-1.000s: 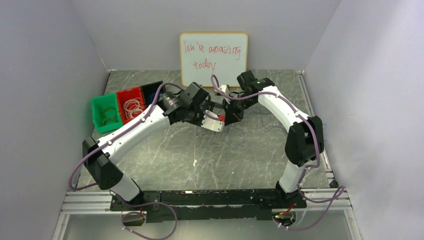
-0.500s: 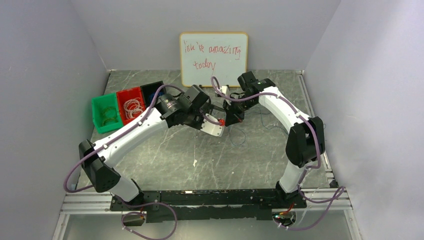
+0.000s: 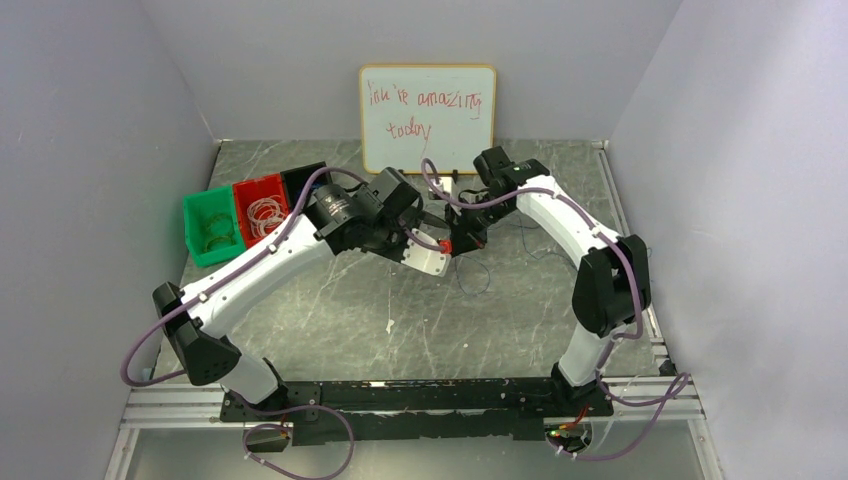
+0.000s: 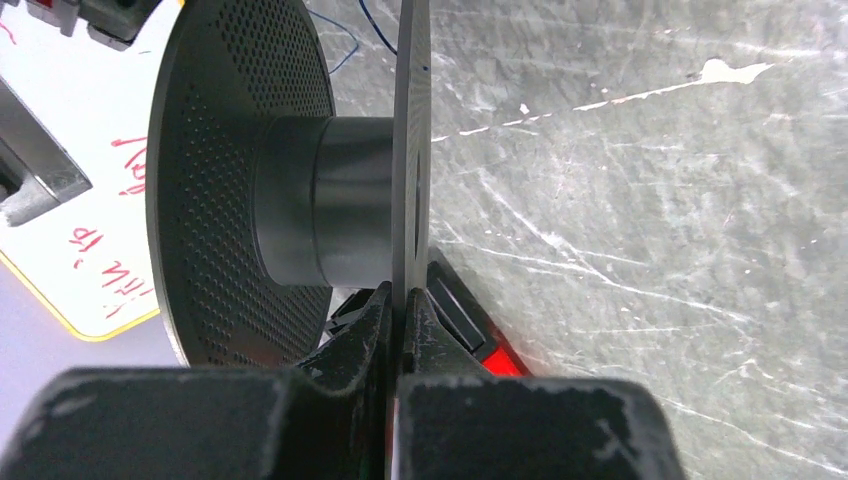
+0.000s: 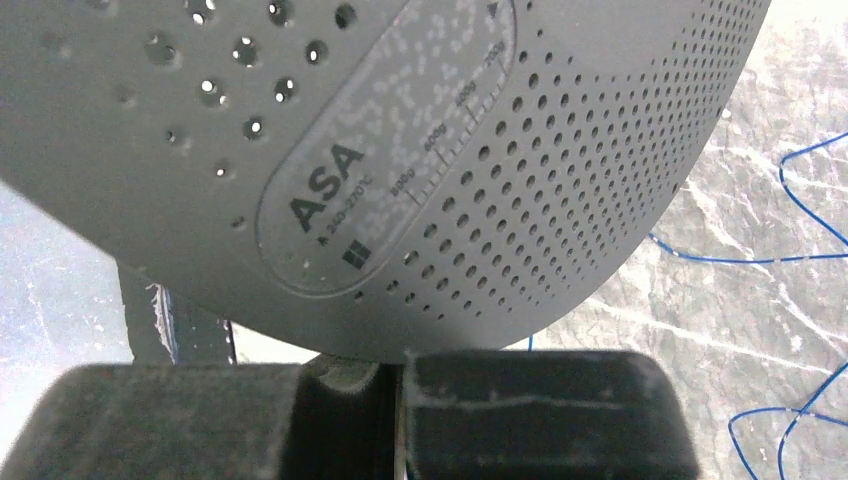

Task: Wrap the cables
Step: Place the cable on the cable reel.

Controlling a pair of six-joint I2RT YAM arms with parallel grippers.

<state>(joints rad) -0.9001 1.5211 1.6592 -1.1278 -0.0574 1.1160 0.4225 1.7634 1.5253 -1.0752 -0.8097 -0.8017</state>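
Right, both arms meet over the middle of the tabletop [image 3: 330,300], just in front of the whiteboard [image 3: 428,118] with its red handwriting. Between them sits a dark perforated filament spool [image 4: 240,200], marked ASA on one face.

My left hand [image 4: 400,335] is clamped tight on the thin edge of one spool flange; in the left wrist view the rim runs straight down between the two fingers, with the hub and the other flange off to the left. My right hand [image 5: 400,375] is fully closed, right under the rim of the printed flange. Whether it pinches anything I cannot tell, since the flange fills most of that view.

The blue cable [image 5: 750,260] lies loose on the tabletop in thin loops, below and to the right of the spool, near the right arm. A strand also shows past the top of the spool in the left wrist view.

Compared with a second ago, the left arm's elbow [image 3: 180,320] has swung outward toward the left wall. The left hand has shifted slightly toward me. Both grips are unchanged.

The green bin [image 3: 190,225] and the red bin [image 3: 238,210] sit at the far left.
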